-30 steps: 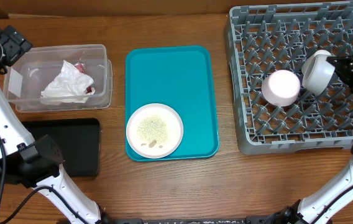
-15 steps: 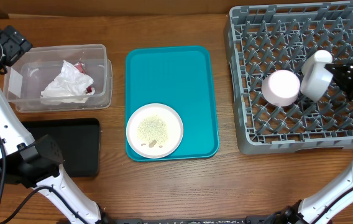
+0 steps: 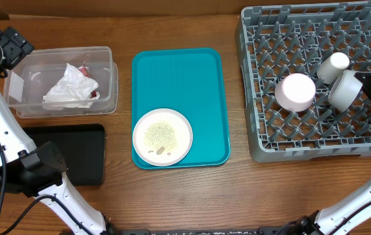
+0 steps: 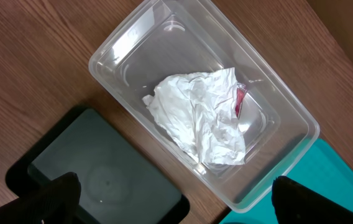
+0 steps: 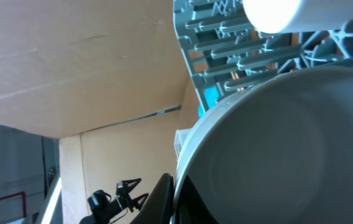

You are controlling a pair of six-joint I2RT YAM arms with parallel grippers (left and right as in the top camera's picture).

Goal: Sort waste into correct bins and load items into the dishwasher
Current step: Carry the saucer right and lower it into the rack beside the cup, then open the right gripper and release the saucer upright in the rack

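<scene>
Your right pincer (image 3: 369,86) is pinching the rim of one tilted bowl (image 3: 344,90) at the grey rack (image 3: 264,39), a second, upturned bowl (image 3: 295,91) is sitting in the rack beside one cup (image 3: 334,66), one plate (image 3: 183,126) of rice grains (image 3: 161,135) is lying on the teal tray (image 3: 179,78), one napkin (image 3: 71,88) is lying in the clear tub (image 3: 105,59), your left pincer (image 4: 175,186) is hovering spread wide above it, one black tray (image 3: 74,153) is sitting on the counter (image 3: 185,196)

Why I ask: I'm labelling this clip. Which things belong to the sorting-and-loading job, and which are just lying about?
Job: crumpled napkin, clear tub, black tray, plate, rice grains, dish rack, upturned bowl, cup, second bowl.
Lying about: teal serving tray, wooden table.
</scene>
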